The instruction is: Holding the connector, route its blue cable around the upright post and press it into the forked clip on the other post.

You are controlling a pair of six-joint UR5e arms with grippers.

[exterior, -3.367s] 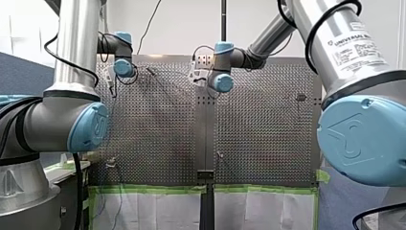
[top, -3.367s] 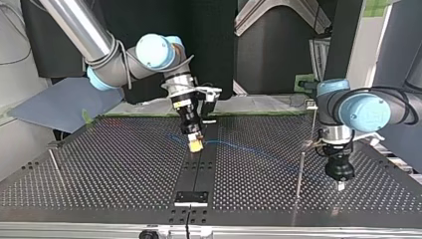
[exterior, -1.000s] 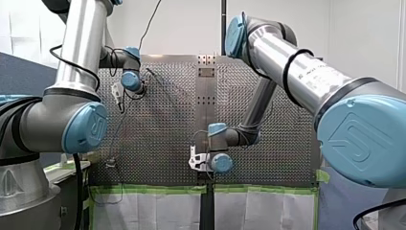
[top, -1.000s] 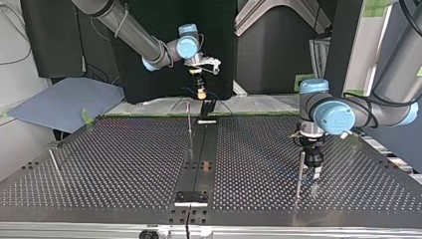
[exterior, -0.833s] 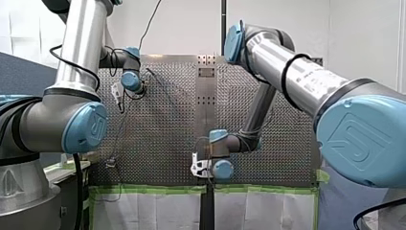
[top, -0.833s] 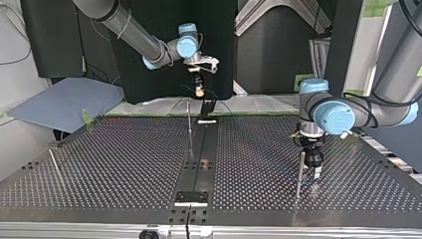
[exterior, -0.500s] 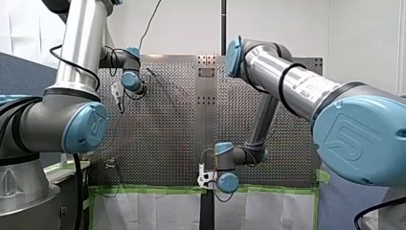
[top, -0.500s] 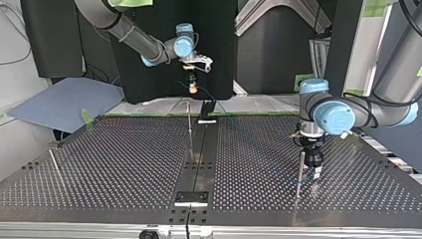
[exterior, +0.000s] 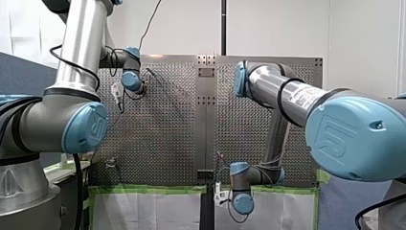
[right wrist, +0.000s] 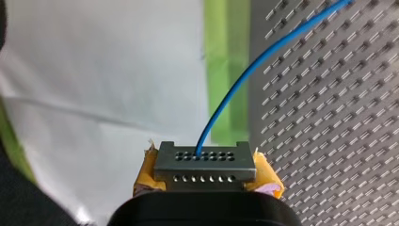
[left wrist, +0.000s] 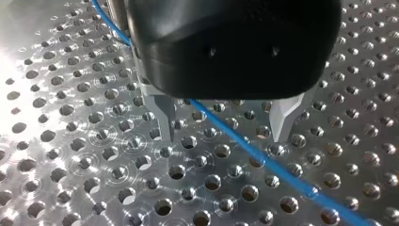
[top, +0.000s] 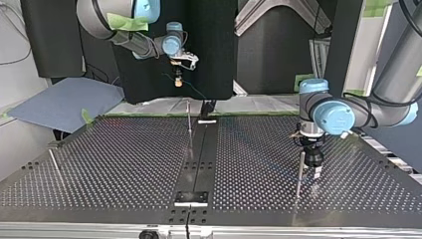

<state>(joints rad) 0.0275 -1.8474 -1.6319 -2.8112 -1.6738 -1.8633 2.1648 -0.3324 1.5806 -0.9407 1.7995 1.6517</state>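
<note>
A grey connector sits clamped between the yellow pads of my right gripper. Its blue cable arcs away towards the perforated table. In the top view my right gripper hangs beyond the table's far edge, above and left of a thin upright post. My left gripper hovers open just over the plate; the blue cable runs slantwise between its metal fingers. In the top view my left gripper stands right beside a second post.
A third thin rod stands at the top view's left. A dark strip with a small bracket runs down the table's middle. Green tape and white sheeting edge the table in the front view.
My right arm has carried the connector further off the table: up and to the left in the top view, down in the front view. My left arm has moved down and a little sideways.
</note>
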